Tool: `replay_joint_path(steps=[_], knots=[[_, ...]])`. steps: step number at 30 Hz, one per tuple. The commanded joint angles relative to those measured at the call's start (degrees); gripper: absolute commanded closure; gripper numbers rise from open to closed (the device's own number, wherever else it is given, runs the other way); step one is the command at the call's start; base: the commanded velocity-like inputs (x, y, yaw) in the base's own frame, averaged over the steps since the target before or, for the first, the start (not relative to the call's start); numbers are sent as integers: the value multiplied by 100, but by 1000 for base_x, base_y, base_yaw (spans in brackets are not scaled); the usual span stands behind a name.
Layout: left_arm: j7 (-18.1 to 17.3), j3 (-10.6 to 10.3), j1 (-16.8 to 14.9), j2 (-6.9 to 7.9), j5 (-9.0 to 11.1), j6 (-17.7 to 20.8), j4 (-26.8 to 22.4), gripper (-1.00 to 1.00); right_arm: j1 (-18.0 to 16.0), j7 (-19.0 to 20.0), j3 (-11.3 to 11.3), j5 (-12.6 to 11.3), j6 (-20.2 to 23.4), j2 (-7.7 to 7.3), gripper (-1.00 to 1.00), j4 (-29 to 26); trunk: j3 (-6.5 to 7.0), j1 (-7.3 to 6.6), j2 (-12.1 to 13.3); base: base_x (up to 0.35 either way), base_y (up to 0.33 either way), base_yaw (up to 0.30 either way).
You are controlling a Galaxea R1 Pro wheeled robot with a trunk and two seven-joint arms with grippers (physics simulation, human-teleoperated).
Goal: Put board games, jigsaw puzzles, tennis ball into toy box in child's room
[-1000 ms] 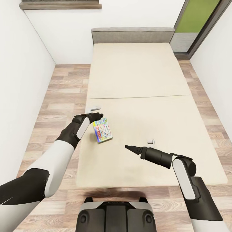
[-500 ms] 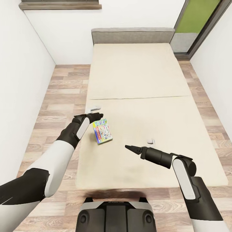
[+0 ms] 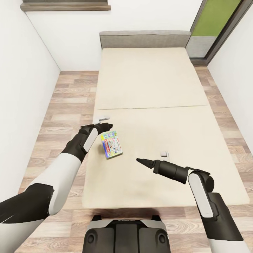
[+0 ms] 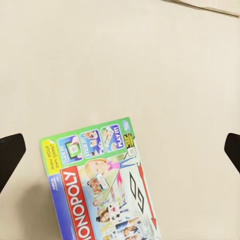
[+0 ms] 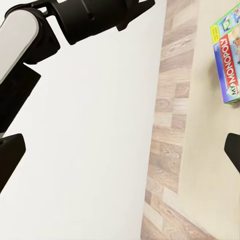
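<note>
A board game (image 3: pixel 111 144), a green-bordered Monopoly box (image 4: pixel 100 190) with a red logo, lies flat near the left edge of the cream bed (image 3: pixel 151 80). My left gripper (image 3: pixel 105 125) hovers just above and left of the box, open, with its dark fingertips (image 4: pixel 10 155) spread wide and nothing between them. My right gripper (image 3: pixel 142 161) hangs over the bed's near section, to the right of the box and apart from it, also open. From the right wrist view the box (image 5: pixel 227 60) lies on the bed's edge, beyond the fingertips (image 5: pixel 232 150).
White walls close in on the left (image 3: pixel 24 88) and behind the grey headboard (image 3: pixel 144 38). Wood-plank floor (image 3: pixel 70 102) runs along both sides of the bed. A doorway (image 3: pixel 214 21) opens at the far right. Two small white bits (image 3: pixel 164 154) are parts of my arms, at the wrists.
The bed and box sit slightly lower in the picture, so the camera has shifted a little. Both arms hold the same pose.
</note>
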Motion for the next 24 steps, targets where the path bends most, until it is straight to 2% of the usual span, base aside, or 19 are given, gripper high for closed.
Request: replay_joint_path(steps=[1, 8, 24], knots=[[51, -20, -2, 2, 61, 21, -8, -100, -3, 20, -4, 7, 26, 0, -100, -2, -7, 3, -9, 2, 0, 0], [54, -6, -2, -1, 56, 24, -8, -100, -3, 21, -3, 7, 26, 0, -100, -3, -27, 3, -9, 0, 0, 0], [75, 4, -18, 2, 60, 67, 42, -100, -3, 20, 20, 6, 26, 7, -100, -3, -168, 3, -9, 0, 0, 0]])
